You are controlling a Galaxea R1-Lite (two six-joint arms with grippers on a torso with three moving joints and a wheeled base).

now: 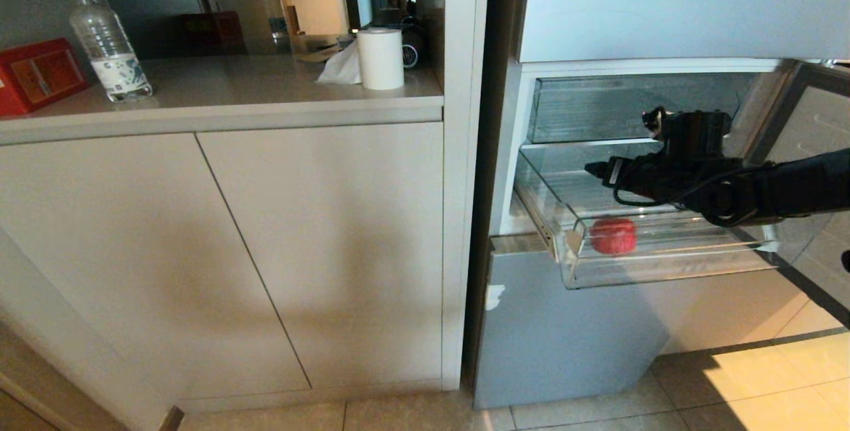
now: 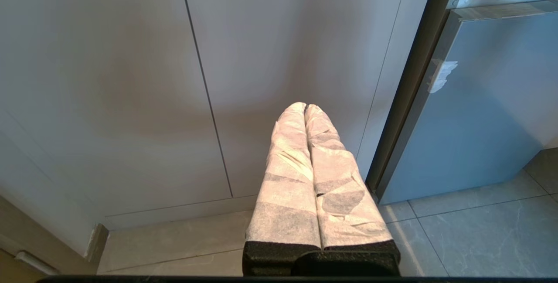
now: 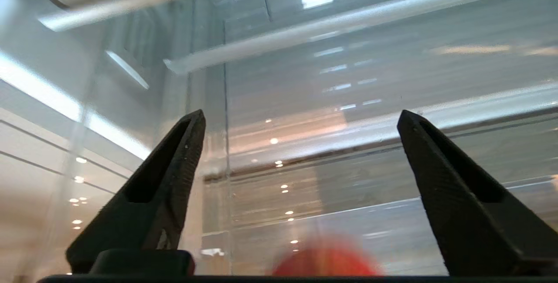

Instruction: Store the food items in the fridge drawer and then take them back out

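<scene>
Fruit first: the small red fruit [image 1: 613, 236] sits on the ribbed floor of the fridge drawer [image 1: 664, 268], just behind its clear front lip and toward its left end. It lies below my right gripper [image 3: 301, 119] and apart from it — nothing of mine touches it. In the right wrist view it shows only as a red blur at the near edge, under the gap between my fingers.

My right gripper hangs over the pulled-out drawer, reaching in from the right, pointing toward the drawer's left wall. Its 2 black fingers [image 3: 165, 187] stand wide apart and hold nothing; between them I see only clear plastic walls and reflections. Above my hand sits a second clear bin [image 1: 631, 105] on the shelf over the drawer.

My left gripper [image 2: 305, 107] is parked low, well away from the fridge, facing the white cabinet doors [image 1: 219, 252]. Its 2 fingers, wrapped in white tape, are pressed together with nothing between them.

Far off to the left of my working hand, on the counter [image 1: 232, 95] above the cabinets, stand a water bottle [image 1: 109, 46], a red box [image 1: 36, 76] and a roll of paper towel [image 1: 380, 58].
</scene>
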